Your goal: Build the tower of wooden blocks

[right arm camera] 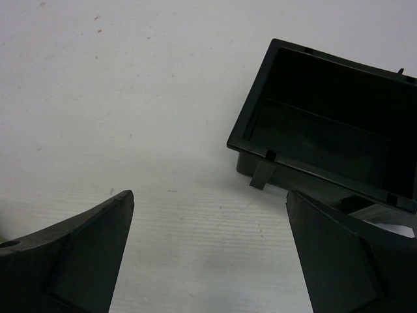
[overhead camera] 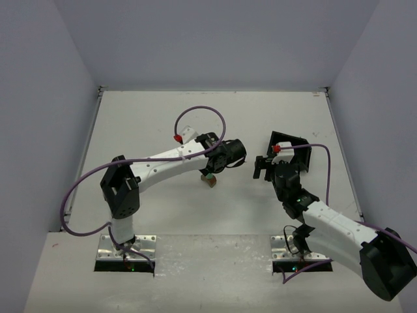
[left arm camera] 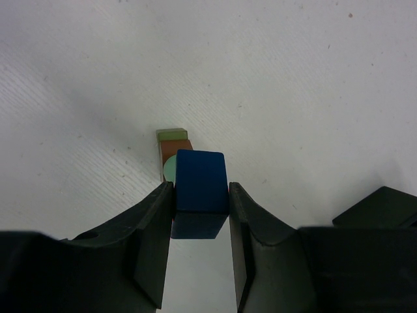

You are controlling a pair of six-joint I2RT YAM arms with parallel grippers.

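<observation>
**Left jaws.** They are closed on the two side faces of a blue block (left arm camera: 202, 171), the only piece held. Just beyond it stands the partly built tower (overhead camera: 208, 180), near the middle of the surface (left arm camera: 293, 78). It is made up of a mint cylinder (left arm camera: 168, 171), a brown-orange block (left arm camera: 176, 147) and an olive block (left arm camera: 171, 134), set in one line.

**Axis.** The cylinder's round end is turned toward the wrist camera. The tower's long axis is therefore judged to run straight away from the jaws, upright, with olive at the foot.

**Progress.** Three pieces are judged placed. The blue block remains to be seated on the cylinder and released; whether the two touch cannot be told.

**Right jaws.** They are spread wide and empty beside a black tray (right arm camera: 253, 98), well apart from the tower.
</observation>
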